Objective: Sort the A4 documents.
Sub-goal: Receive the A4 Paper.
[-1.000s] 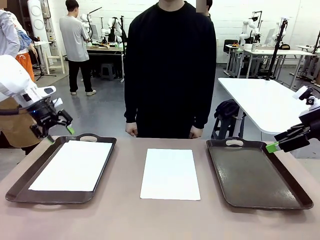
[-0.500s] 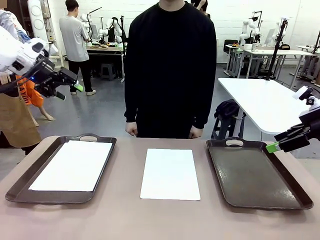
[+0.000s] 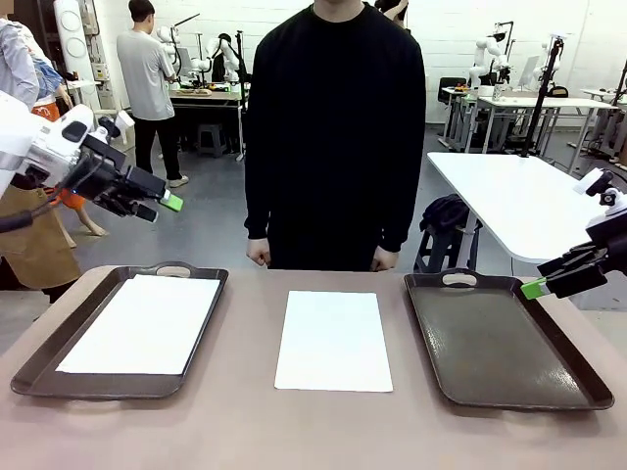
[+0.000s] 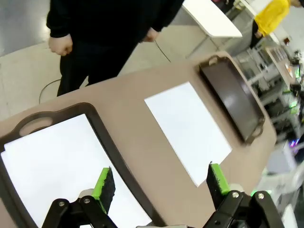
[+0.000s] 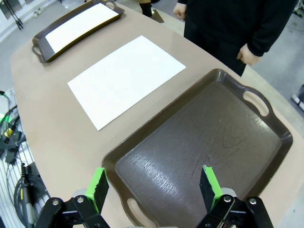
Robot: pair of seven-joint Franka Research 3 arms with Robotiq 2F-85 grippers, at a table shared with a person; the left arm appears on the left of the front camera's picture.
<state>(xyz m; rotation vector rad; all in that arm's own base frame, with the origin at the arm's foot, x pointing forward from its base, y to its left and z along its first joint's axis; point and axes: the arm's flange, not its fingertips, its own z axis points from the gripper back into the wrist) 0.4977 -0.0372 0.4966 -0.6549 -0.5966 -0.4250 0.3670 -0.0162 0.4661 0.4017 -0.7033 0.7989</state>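
Note:
One A4 document (image 3: 333, 340) lies flat on the table's middle, between the two trays. A second white sheet (image 3: 142, 323) lies inside the left dark brown tray (image 3: 173, 269). My left gripper (image 3: 162, 206) hangs open in the air above that tray's far end, holding nothing. From its wrist camera I look down past the open left gripper (image 4: 159, 183) at the tray's sheet (image 4: 47, 161) and the middle sheet (image 4: 187, 128). My right gripper (image 3: 537, 285) stands open and empty above the right tray's (image 3: 500, 343) far right rim; the right wrist view shows the bare tray (image 5: 204, 142) beyond the open gripper (image 5: 154, 185), and the middle sheet (image 5: 126, 78) farther off.
A person in black stands at the table's far edge, hands (image 3: 257, 255) down at the sides. A white table (image 3: 509, 196) stands behind to the right. The table's right edge runs close beside the right tray. Cables (image 5: 14, 142) hang off the table's edge in the right wrist view.
My left arm has risen from beside the left tray's far left corner and swung right, above the tray's far end. The right arm and both sheets have stayed put.

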